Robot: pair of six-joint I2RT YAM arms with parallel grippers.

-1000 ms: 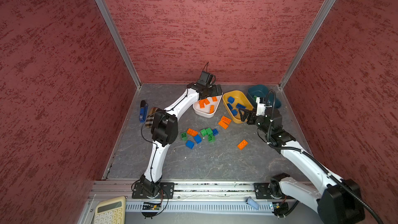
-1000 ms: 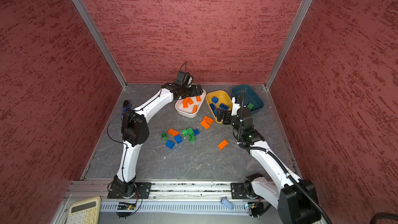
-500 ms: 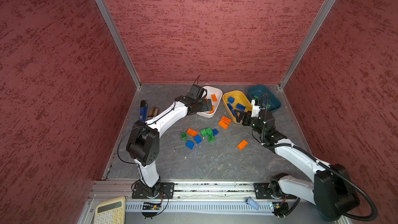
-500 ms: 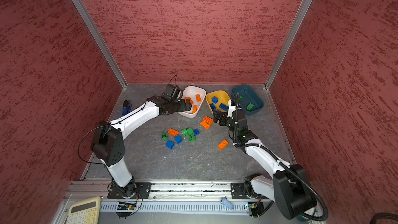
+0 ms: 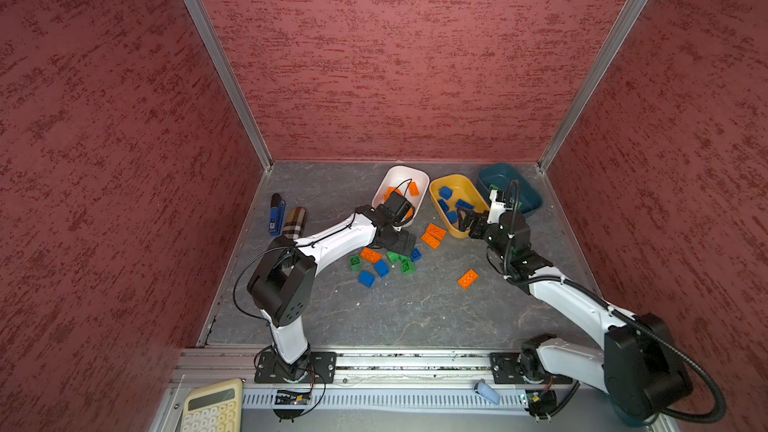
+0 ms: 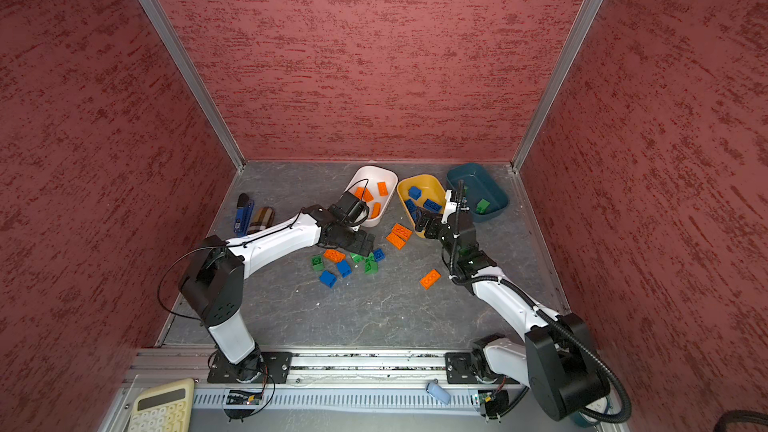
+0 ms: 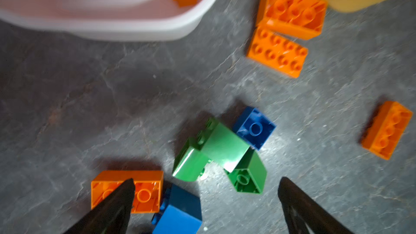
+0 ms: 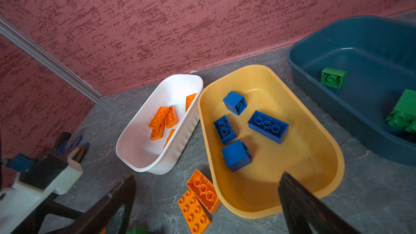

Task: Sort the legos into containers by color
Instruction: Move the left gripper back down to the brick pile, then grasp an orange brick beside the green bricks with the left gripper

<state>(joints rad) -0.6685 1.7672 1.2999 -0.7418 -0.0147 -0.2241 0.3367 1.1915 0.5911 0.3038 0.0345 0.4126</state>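
Now, left jaws wide open, empty, over loose legos (image 7: 221,147), right jaws likewise by yellow container (image 8: 304,154)

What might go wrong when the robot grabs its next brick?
1. The green bricks touch a blue brick, so the open left gripper might pinch two colours together.
2. Two orange bricks lie right beside the yellow tub; the open right gripper, reaching for them, might bump the tub.

The left arm (image 5: 332,238) and right arm (image 5: 569,297) had white shells and black joints; behind their black tapered fingers (image 7: 108,210) ran thin cable (image 5: 235,284) and ribbed conduit (image 5: 713,386).
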